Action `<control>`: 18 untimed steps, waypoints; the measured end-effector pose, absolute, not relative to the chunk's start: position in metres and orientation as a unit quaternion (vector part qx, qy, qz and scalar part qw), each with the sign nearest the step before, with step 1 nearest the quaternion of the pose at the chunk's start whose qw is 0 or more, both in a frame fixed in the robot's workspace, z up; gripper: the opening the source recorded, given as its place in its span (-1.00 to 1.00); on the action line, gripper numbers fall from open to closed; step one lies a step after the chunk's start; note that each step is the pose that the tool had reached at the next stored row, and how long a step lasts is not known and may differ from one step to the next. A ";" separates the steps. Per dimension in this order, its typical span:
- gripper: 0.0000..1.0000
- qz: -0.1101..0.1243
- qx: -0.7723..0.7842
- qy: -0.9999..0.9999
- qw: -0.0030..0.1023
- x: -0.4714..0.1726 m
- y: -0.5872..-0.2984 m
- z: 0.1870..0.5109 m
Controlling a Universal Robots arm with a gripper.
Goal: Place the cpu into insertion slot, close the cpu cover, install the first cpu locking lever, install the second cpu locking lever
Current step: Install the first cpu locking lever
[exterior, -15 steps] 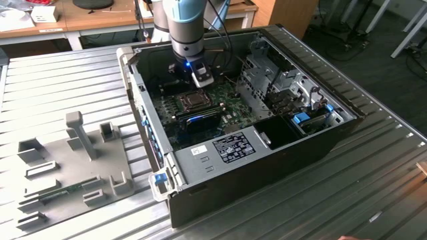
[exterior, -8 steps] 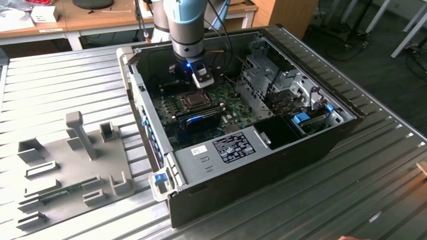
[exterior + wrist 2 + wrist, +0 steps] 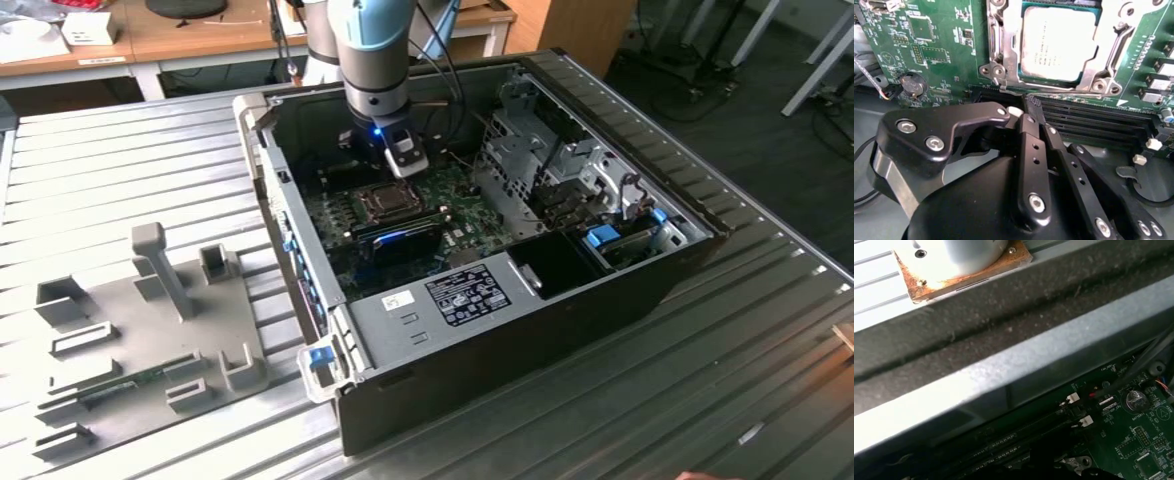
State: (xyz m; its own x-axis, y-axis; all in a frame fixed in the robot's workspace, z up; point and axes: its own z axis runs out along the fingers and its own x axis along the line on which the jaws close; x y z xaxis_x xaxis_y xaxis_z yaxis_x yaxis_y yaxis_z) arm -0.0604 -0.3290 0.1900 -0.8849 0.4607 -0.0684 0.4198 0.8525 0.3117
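Now, from my remote seat:
Claw (image 3: pixel 1029 112): fingers pressed together, holding nothing, hovering just beside the socket over the memory slots (image 3: pixel 1094 125).
Cpu (image 3: pixel 1059 42): seated in the insertion slot (image 3: pixel 1004 50).
Cpu cover (image 3: pixel 1119 45): lying down around the chip.

Faint print on the cpu (image 3: pixel 1059 45), none legible

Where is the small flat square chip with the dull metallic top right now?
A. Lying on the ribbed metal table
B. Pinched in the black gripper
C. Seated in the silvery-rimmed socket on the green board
C: in the second wrist view the cpu sits in the insertion slot, framed by the silvery rim, apart from the gripper, whose shut fingers hold nothing.
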 end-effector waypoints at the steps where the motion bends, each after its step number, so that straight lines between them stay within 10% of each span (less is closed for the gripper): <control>1: -0.80 0.145 0.229 0.960 0.070 -0.060 -0.329 0.190; 18: -0.80 0.146 0.230 0.960 0.071 -0.060 -0.329 0.197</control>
